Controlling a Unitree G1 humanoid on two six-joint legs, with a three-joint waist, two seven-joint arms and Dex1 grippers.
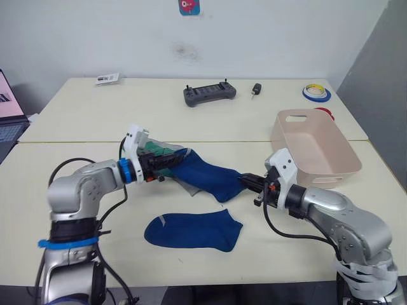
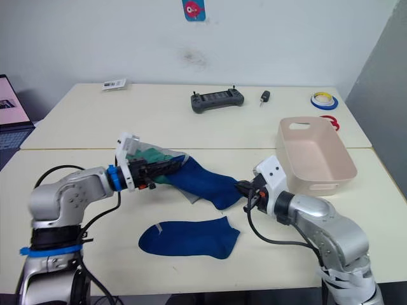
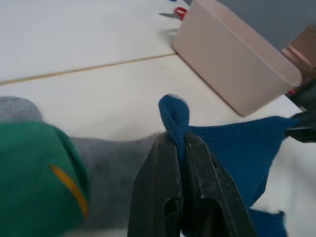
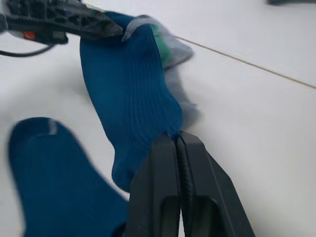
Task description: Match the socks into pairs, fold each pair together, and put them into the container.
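Note:
A dark blue sock (image 1: 206,175) is stretched just above the table between my two grippers. My left gripper (image 1: 180,157) is shut on its toe end (image 3: 173,116), and my right gripper (image 1: 243,182) is shut on its opposite edge (image 4: 170,129). Under the left end lie a green sock (image 1: 159,150) with a yellow mark (image 3: 66,182) and a grey sock (image 3: 113,168). A second dark blue sock (image 1: 194,230) lies flat near the table's front edge. The pale pink container (image 1: 315,149) stands to the right, behind my right gripper.
At the back of the table are a grey controller (image 1: 210,94), a black key fob (image 1: 255,89), tape rolls (image 1: 316,93) and a small card (image 1: 107,79). Red scissors (image 1: 325,112) lie behind the container. A laptop (image 1: 9,108) stands at the far left.

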